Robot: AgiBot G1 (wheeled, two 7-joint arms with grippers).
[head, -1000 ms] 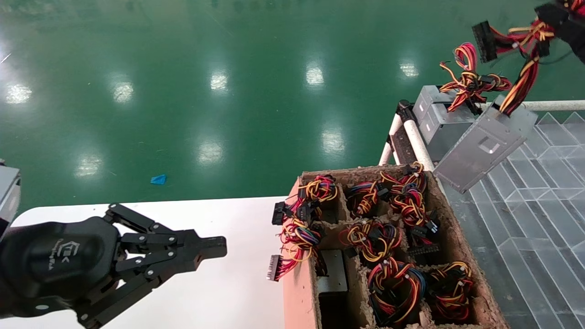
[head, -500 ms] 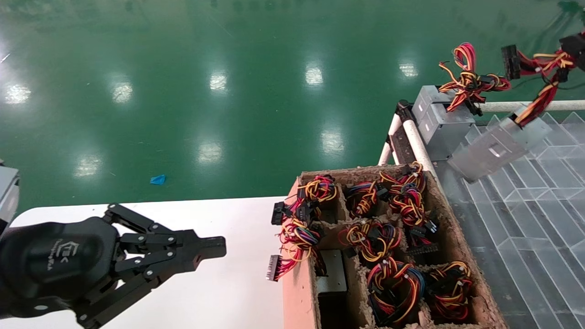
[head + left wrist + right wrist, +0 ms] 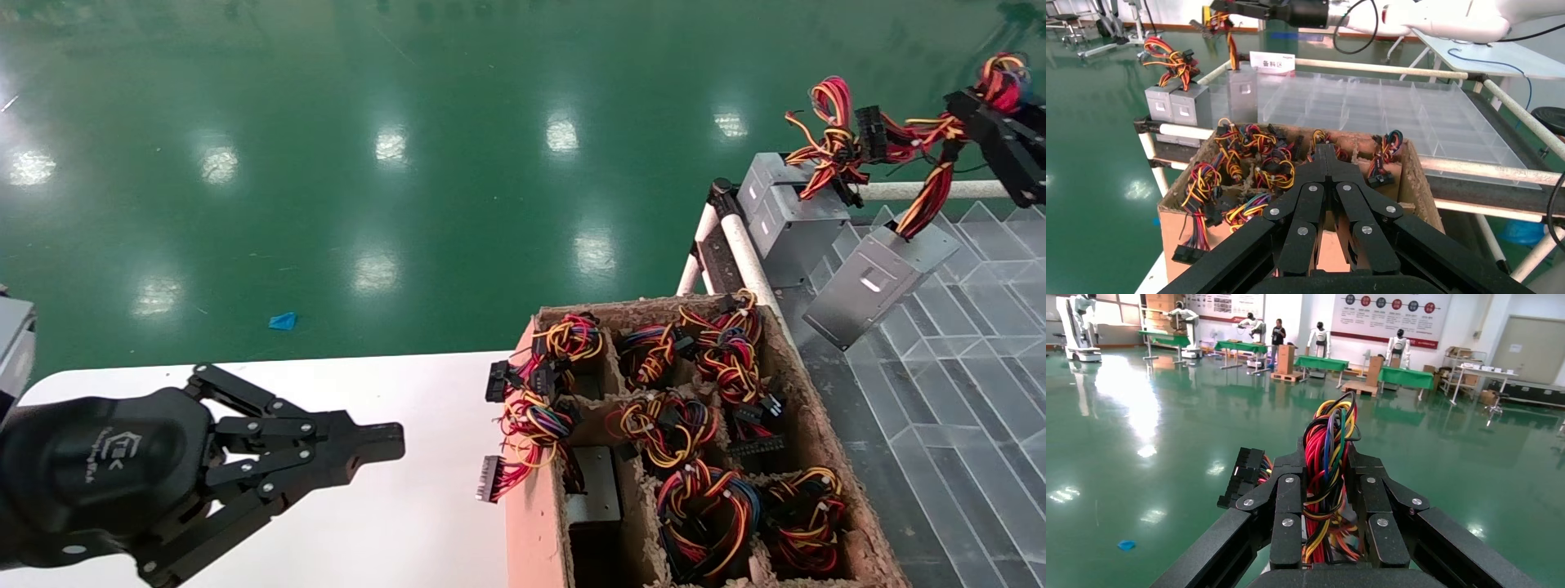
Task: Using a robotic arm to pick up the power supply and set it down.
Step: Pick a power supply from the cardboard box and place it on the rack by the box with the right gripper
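The power supply hangs tilted by its cable bundle from my right gripper, at two o'clock in the head view, over the far corner of the clear tray. Whether its lower edge touches the tray I cannot tell. My right fingers are closed tight on the red, yellow and black wires, which stand up between them.

Going from biggest down: the white table lies at seven o'clock, with my left gripper hovering over it, fingertips pressed together on nothing. The clear tray, split into many compartments, fills four o'clock. The cardboard box sits at five o'clock between table and tray; its cells hold more supplies with coiled wire bundles, and some connectors spill over its left wall. Two grey supplies stand side by side at one o'clock, just beside the hanging one, wires on top.
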